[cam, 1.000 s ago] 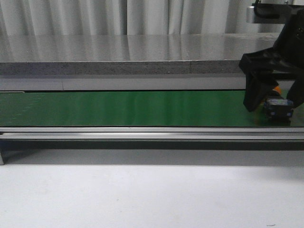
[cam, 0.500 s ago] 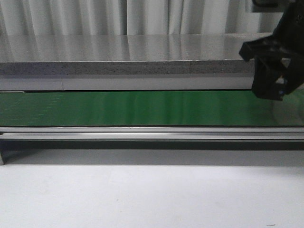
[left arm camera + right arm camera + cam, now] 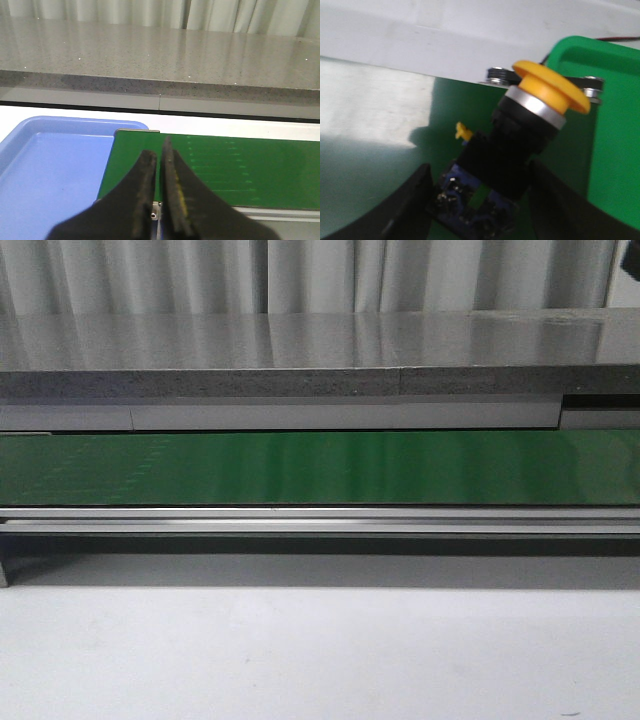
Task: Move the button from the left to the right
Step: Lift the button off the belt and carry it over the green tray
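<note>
The button looks motion-blurred; its lower body and the right pincer fingertips are in view near the frame edge.

A long green belt runs from side to side across the front view, with a silver metal rail along its near edge. In front of it lies a flat white table top. Behind the belt stands a grey stone counter with a shiny top. From the left wrist view, a blue tray sits on the white top, just beside the end of the belt. From the right wrist view, a green bin sits at the belt's other end.
</note>
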Robot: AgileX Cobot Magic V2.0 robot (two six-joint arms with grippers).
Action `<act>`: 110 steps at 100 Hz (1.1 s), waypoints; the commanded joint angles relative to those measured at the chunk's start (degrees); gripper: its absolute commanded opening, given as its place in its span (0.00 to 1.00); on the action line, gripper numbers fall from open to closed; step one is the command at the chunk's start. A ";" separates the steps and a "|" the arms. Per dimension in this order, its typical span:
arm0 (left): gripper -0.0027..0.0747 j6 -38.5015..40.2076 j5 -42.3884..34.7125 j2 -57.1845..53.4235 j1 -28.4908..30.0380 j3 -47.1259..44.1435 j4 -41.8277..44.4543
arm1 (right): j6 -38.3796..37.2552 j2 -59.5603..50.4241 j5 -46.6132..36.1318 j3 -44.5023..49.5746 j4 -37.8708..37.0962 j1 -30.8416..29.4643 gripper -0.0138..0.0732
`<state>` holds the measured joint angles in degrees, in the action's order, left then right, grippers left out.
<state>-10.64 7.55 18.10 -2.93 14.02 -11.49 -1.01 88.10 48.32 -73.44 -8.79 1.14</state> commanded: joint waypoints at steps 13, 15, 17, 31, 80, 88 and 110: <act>0.04 -0.12 -4.96 0.48 -0.58 1.52 -0.70 | 5.51 -2.17 -3.46 -1.94 -1.95 -11.00 0.39; 0.04 -0.12 -4.96 0.48 -0.58 1.52 -0.70 | 6.01 -2.01 -3.48 -1.94 -1.95 -12.09 0.39; 0.04 -0.12 -4.96 0.48 -0.58 1.52 -0.70 | 6.44 -1.95 -3.56 -1.94 -1.95 -13.18 0.39; 0.04 -0.12 -4.96 0.48 -0.58 1.52 -0.70 | 8.53 -0.22 -4.04 -1.94 -1.95 -19.37 0.39; 0.04 -0.12 -4.96 0.48 -0.58 1.52 -0.70 | 8.53 13.37 -4.95 -1.94 -0.73 -23.29 0.39; 0.04 -0.12 -4.96 0.48 -0.58 1.52 -0.70 | 8.53 14.86 -4.73 -1.94 -0.73 -23.29 0.40; 0.04 -0.12 -4.96 0.48 -0.58 1.52 -0.70 | 8.43 15.99 -5.17 -1.94 -0.73 -23.29 0.57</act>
<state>-10.64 7.55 18.10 -2.93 14.02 -11.49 6.97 106.56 44.01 -73.66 -9.65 -22.15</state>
